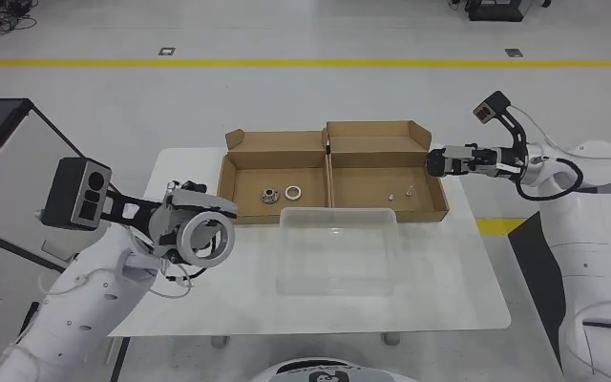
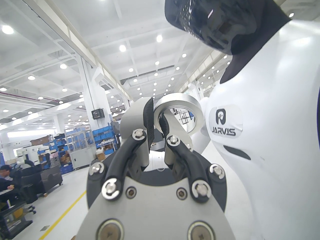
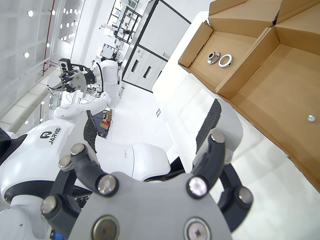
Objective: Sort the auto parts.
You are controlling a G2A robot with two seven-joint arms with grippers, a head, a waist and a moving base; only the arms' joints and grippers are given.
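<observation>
My left gripper (image 2: 156, 116) is shut on the wall of a large metal ring (image 2: 178, 104), one finger inside it and one outside. It holds the ring (image 1: 208, 237) raised over the table's left edge. My right gripper (image 3: 150, 123) is open and holds nothing; it hovers at the right end of the right cardboard box (image 1: 434, 162). The left cardboard box (image 1: 244, 188) holds a flanged hub (image 1: 270, 197) and a small metal ring (image 1: 295, 193). These two parts (image 3: 213, 57) (image 3: 225, 61) lie side by side. The right cardboard box (image 1: 368, 186) holds a small bolt (image 1: 408, 189).
A clear plastic tray (image 1: 336, 250) sits on the white table (image 1: 449, 277) just in front of the two boxes, whose lids stand open at the back. The left arm's gripper (image 3: 60, 82) shows far off in the right wrist view. A light cabinet (image 1: 24, 124) stands left of the table.
</observation>
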